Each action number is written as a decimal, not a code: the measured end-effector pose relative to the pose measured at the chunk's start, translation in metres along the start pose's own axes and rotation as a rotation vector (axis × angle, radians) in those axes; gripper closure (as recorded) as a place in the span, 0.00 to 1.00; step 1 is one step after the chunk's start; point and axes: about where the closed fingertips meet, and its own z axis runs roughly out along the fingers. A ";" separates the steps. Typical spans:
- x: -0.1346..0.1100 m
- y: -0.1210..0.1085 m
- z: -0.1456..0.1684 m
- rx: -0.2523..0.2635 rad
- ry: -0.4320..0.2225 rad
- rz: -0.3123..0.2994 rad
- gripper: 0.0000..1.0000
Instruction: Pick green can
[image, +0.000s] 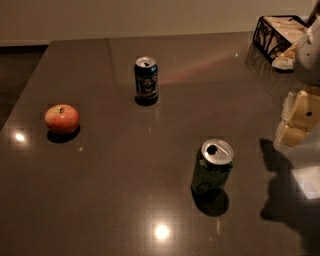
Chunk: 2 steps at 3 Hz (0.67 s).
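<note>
The green can (212, 169) stands upright on the dark glossy table (125, 200), right of centre and toward the front. It has a silver top with an open pull-tab hole. My gripper (299, 119), pale cream in colour, hangs at the right edge of the camera view, above the table. It is to the right of the green can, a little farther back, and well apart from it. It holds nothing that I can see. Its shadow falls on the table to the right of the can.
A dark blue-black can (146, 80) with a pictured label stands upright at the back centre. A red apple (62, 119) lies at the left. A black wire basket (275, 35) with pale contents sits at the back right corner. The table's left edge runs diagonally.
</note>
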 end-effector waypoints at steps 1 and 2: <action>0.000 0.000 0.000 0.000 0.000 0.000 0.00; -0.004 0.010 0.002 -0.026 -0.038 -0.012 0.00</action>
